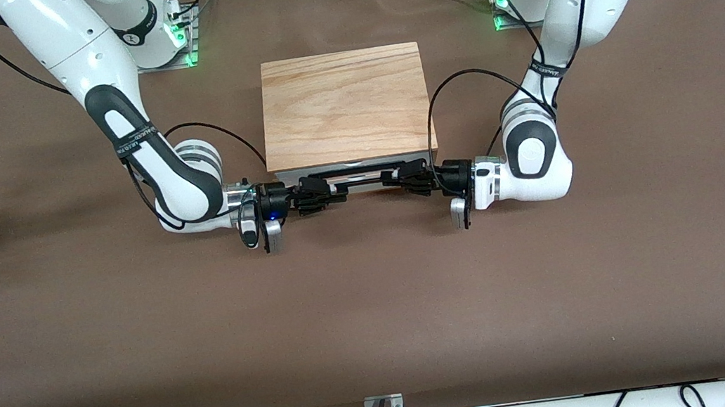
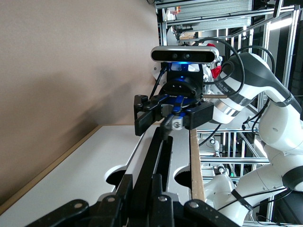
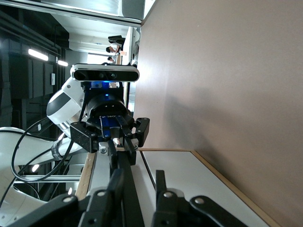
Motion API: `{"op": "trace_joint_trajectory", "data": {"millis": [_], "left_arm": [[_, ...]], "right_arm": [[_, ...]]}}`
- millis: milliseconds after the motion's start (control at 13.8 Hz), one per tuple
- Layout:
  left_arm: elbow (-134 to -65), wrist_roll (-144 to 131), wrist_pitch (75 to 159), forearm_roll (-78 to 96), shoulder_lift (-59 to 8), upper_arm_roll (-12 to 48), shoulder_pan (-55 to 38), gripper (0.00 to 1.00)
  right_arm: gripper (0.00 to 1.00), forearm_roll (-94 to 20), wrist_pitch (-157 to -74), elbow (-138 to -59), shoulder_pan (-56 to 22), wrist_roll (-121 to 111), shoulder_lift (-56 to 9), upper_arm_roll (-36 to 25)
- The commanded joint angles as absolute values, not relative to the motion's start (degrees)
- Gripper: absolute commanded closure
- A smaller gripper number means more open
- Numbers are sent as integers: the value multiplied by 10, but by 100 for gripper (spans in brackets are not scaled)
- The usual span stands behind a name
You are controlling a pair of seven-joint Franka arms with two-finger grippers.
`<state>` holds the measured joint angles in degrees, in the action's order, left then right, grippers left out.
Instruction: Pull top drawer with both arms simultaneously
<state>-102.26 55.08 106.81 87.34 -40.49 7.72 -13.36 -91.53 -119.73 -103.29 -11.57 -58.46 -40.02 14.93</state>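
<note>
While both arms lie low along the front of the box, you have the left pincer pinched on, and the right pincer set around, the thin black bar handle (image 1: 359, 178) of the top drawer (image 1: 353, 166). The left pincer (image 1: 407, 179) grips the handle toward the left arm's end of the desk (image 1: 378, 315), and the right pincer (image 1: 322, 193) is open around it toward the right arm's end, the two pointing at each other along the bar. The left fingers are closed on the bar, while the right fingers still stand apart around it.

The drawer sits at the front of the box, just under the wood-grain top slab (image 1: 344, 105), at the middle of the desk between the two arm bases. From the front view you see only a narrow strip of its front edge, so you cannot tell from there how far out it stands.

Your left wrist view adds what the high camera cannot: the white front panel (image 2: 90, 175) seen edge-on, the bar (image 2: 152, 165) running away from the left pincer (image 2: 147, 208), and the right pincer (image 2: 171, 116) still open around it farther along. Your right wrist view gives the mirror of that, with the right pincer (image 3: 139, 203) close in, the bar (image 3: 124, 175) leading off, and the left pincer (image 3: 113, 137) closed on its other end beside the white panel (image 3: 189, 189).
</note>
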Motion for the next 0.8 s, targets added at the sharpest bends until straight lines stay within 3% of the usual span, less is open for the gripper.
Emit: {"op": "trace_joint_trajectory", "data": {"millis": [0, 217, 362, 579, 723], "left_arm": [[-1025, 556, 1074, 880, -399, 81, -132, 100], [-1024, 556, 1074, 880, -400, 81, -132, 100], [-1024, 556, 1074, 880, -400, 81, -132, 100], [-1024, 556, 1075, 880, -400, 81, -132, 100], [-1024, 556, 1075, 880, -400, 81, -132, 100]], "right_arm": [[83, -908, -1190, -1030, -115, -604, -407, 151], [92, -908, -1172, -1033, -113, -604, -407, 152], [92, -908, -1161, -1033, -111, -604, -407, 151], [74, -908, -1152, -1033, -102, -604, -407, 151], [70, -908, -1142, -1033, -94, -605, -407, 150]]}}
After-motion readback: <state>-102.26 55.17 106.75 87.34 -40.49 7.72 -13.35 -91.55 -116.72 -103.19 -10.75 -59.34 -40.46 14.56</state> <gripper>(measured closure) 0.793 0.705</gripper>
